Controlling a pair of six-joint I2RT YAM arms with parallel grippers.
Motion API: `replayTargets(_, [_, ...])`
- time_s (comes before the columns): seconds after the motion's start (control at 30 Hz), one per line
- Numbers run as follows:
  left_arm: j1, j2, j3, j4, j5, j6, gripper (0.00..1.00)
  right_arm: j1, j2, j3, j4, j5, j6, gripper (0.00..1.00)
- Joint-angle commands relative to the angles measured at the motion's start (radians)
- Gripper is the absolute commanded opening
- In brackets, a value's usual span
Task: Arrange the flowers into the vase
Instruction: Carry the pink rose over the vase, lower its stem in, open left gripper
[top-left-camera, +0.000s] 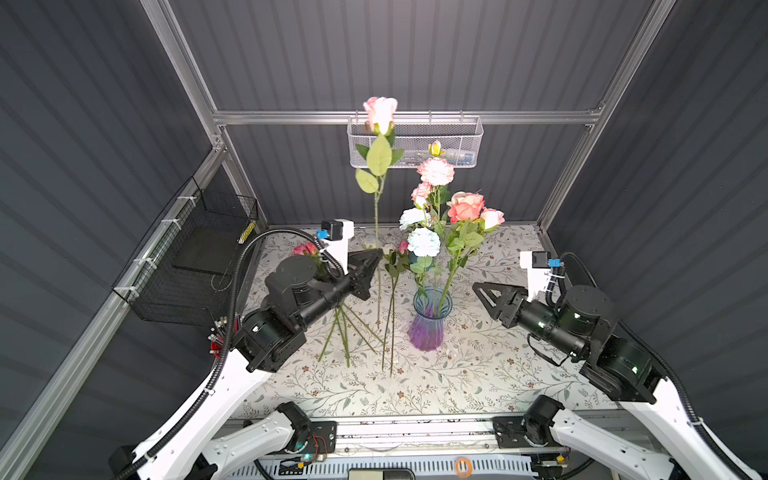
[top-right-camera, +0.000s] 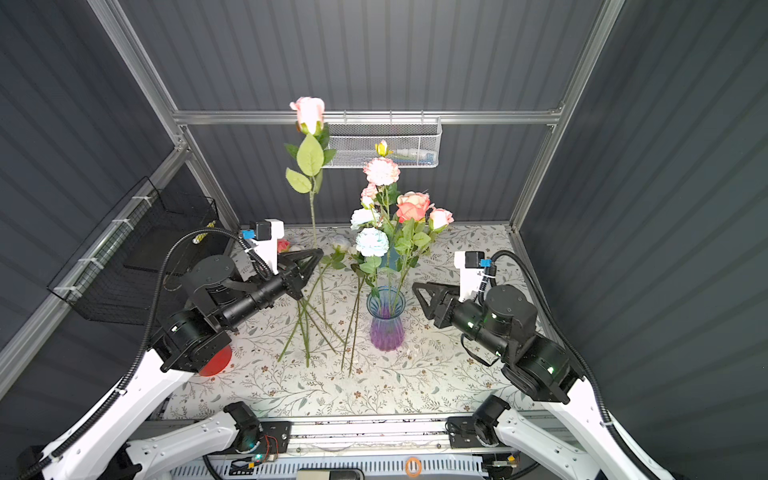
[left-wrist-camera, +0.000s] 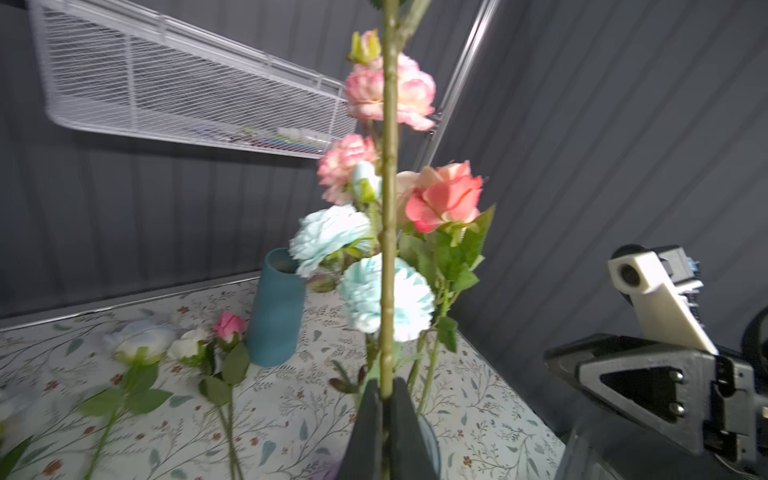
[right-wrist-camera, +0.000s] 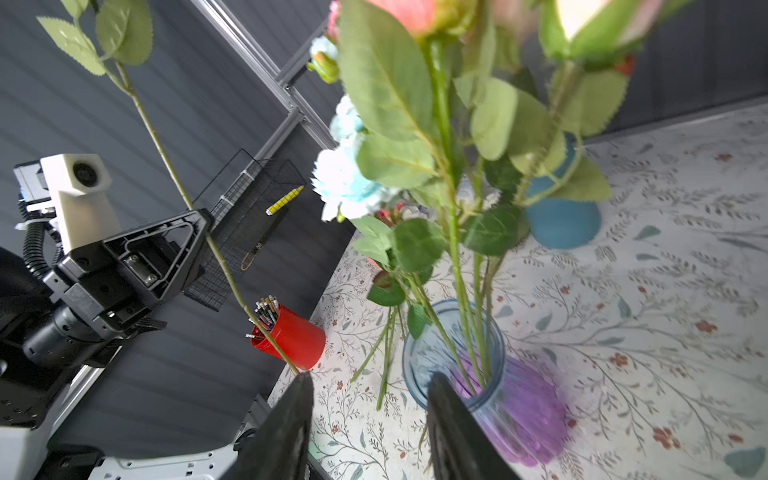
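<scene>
Flowers (top-left-camera: 464, 206) with ruffled pink, coral and pale blue fabric blooms stood in a ribbed glass vase (top-left-camera: 428, 328) (blue at the rim, purple below) on the floral cloth (top-left-camera: 498, 374); loose flowers (left-wrist-camera: 139, 343) lay beside it. The left gripper (top-left-camera: 376, 259) had its fingers clamped on the thin green stem of a tall pink rose (top-left-camera: 380, 111), held upright left of the vase. The right gripper (right-wrist-camera: 369, 388) hung near the vase, fingers apart, empty. The left wrist view plainly showed a teal cylinder (left-wrist-camera: 276, 307), mostly hidden in both top views.
</scene>
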Motion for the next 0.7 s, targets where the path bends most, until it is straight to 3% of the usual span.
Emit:
replayTargets(0.0, [-0.127, 0.065, 0.079, 0.072, -0.066, 0.092, 0.0, 0.013, 0.02, 0.0, -0.007, 0.047, -0.056, 0.47])
replayTargets(0.1, [-0.187, 0.116, 0.078, 0.207, -0.077, 0.128, 0.0, 0.014, -0.007, -0.032, 0.018, 0.079, -0.04, 0.47])
replayTargets(0.33, [-0.215, 0.219, -0.03, 0.576, -0.157, 0.2, 0.0, 0.012, -0.051, -0.066, -0.018, 0.12, -0.035, 0.48])
replayTargets(0.67, [-0.219, 0.343, -0.127, 0.754, -0.289, 0.234, 0.0, 0.011, -0.093, -0.102, -0.048, 0.153, -0.051, 0.49])
